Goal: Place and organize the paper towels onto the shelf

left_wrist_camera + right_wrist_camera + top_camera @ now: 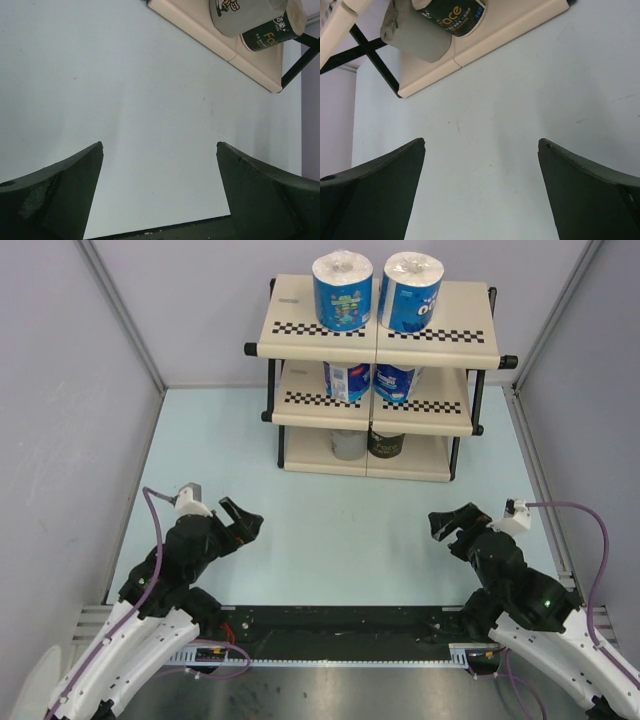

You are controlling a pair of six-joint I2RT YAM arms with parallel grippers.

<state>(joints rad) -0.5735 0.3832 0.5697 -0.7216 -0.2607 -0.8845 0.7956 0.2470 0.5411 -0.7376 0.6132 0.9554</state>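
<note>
- I see all six paper towels (342,290) on the shelf (288,310), two per tier, each standing upright with its core vertical.
- Left gripper (243,523) is spread wide, empty, above the tabletop (340,540).
- Right gripper (447,530) is spread wide, empty.

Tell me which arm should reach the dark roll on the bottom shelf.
Right, probably. The dark roll sits right of centre on the shelf, nearer the open right tool; the left tool is farther.
</note>
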